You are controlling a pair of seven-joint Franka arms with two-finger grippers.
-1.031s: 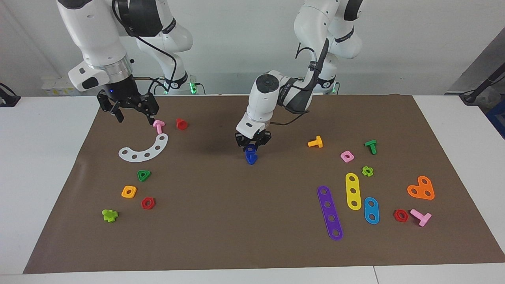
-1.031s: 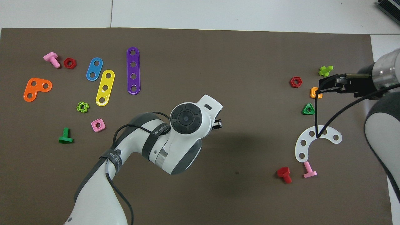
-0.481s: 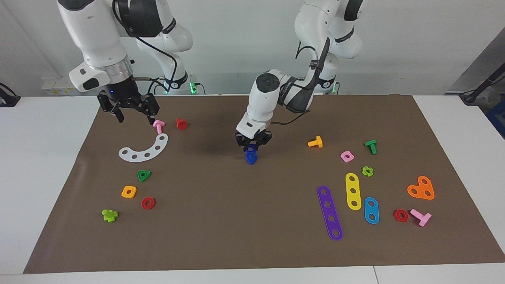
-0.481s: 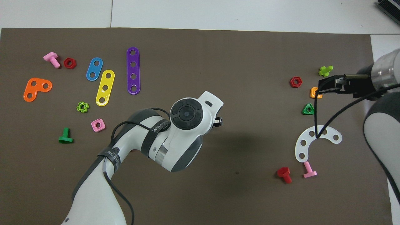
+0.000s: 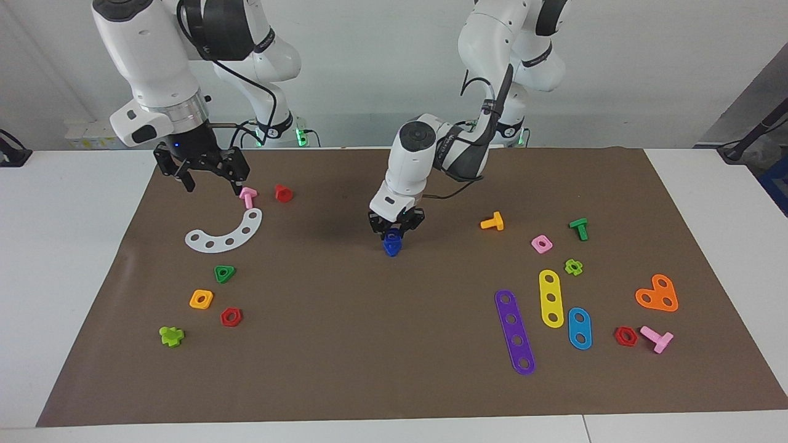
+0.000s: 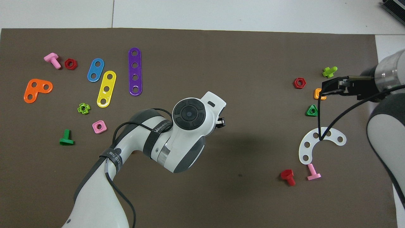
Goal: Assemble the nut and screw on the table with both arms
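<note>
Over the last second my left gripper point(image 5: 394, 229) had kept its height over the wide white table point(image 5: 74, 258) with its brown mat, and the small dark-blue plastic piece point(image 5: 391, 245) under it had stayed where it was, just above centre in the facing view. That blue piece stood directly beneath the claw, its long axis running straight up into the fingers, so the relation I was steering by was plain vertical: claw above, part below, base apparently at or nearly on the mat. The fingers were drawn in close about its top and seemed to have hold of it. I could not separate the dark-blue square nut from the dark-blue triangular-headed screw in that stack, so I judged they were already mated or nearly so. From overhead the left arm's white wrist point(image 6: 188, 114) hid the part entirely. My right gripper point(image 5: 204, 172) waited at the upper left of the facing view, fingers spread and empty, above a small pink T-shaped plastic bolt point(image 5: 247, 197) and a white curved plastic strip with holes point(image 5: 229, 233), well apart from the blue piece. My left arm was clearly the nearer.
</note>
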